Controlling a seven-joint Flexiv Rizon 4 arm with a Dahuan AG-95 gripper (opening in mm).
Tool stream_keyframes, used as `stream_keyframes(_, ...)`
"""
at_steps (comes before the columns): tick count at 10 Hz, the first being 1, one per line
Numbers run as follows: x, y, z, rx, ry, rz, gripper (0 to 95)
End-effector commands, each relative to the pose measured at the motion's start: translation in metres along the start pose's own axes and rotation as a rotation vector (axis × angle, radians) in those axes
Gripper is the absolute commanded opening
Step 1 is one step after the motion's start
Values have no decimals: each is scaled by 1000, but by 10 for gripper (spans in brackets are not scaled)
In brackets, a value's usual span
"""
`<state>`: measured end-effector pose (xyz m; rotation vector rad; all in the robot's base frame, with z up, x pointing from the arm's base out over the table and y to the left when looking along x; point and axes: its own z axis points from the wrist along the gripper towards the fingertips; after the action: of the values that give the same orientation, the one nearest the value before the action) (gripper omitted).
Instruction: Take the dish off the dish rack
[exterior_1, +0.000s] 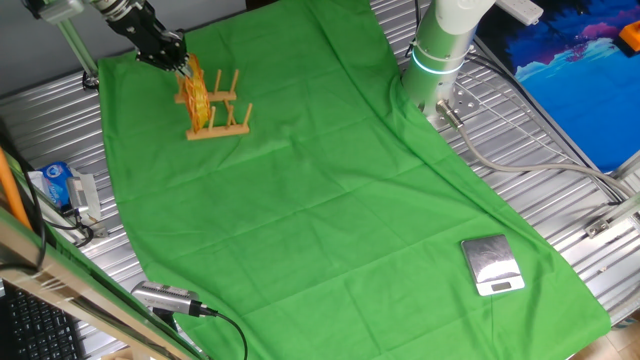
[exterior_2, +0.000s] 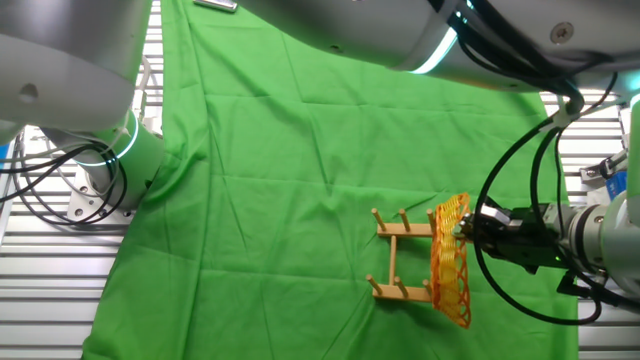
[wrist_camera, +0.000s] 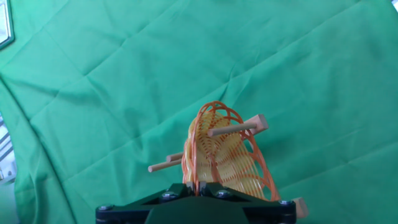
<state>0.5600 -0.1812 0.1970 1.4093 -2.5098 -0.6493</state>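
The dish (exterior_2: 451, 262) is an orange-yellow woven wicker plate standing on edge between the pegs at one end of the small wooden dish rack (exterior_2: 402, 256). It also shows in one fixed view (exterior_1: 196, 90) on the rack (exterior_1: 222, 118) at the far left of the green cloth, and in the hand view (wrist_camera: 225, 155) with pegs (wrist_camera: 236, 129) beside it. My gripper (exterior_2: 464, 229) reaches in from the side and is shut on the dish's upper rim; in the hand view the gripper (wrist_camera: 198, 184) pinches the rim between its pads. The dish still sits in the rack.
A green cloth (exterior_1: 330, 190) covers the table. A small silver scale (exterior_1: 492, 264) lies near its front right edge. A blue-white carton (exterior_1: 58, 186) and cables lie off the cloth at left. The arm's base (exterior_1: 440, 50) stands at the back right.
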Motion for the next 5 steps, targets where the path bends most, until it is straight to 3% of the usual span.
stream_keyframes(1, 0, 1, -1, -8, -4, 8, 0)
stream_keyframes(5, -1, 2, -2, -14, -6, 13, 0)
